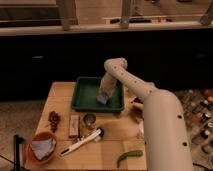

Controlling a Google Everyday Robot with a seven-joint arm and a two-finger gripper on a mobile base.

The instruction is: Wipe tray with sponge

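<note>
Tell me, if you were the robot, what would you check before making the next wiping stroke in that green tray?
1. Gripper is down inside the green tray, at its right half: ok.
2. Sponge sits at the gripper's tip, low in the tray: ok. Whether it presses on the tray floor: cannot tell.
3. Grip on the sponge is firm: cannot tell.
4. Tray floor left of the sponge is free for a stroke: ok.
5. Tray lies flat on the wooden table, fully on it: ok.
6. Nearby things, the metal cup and the wooden block, stand outside the tray, in front of it: ok.
</note>
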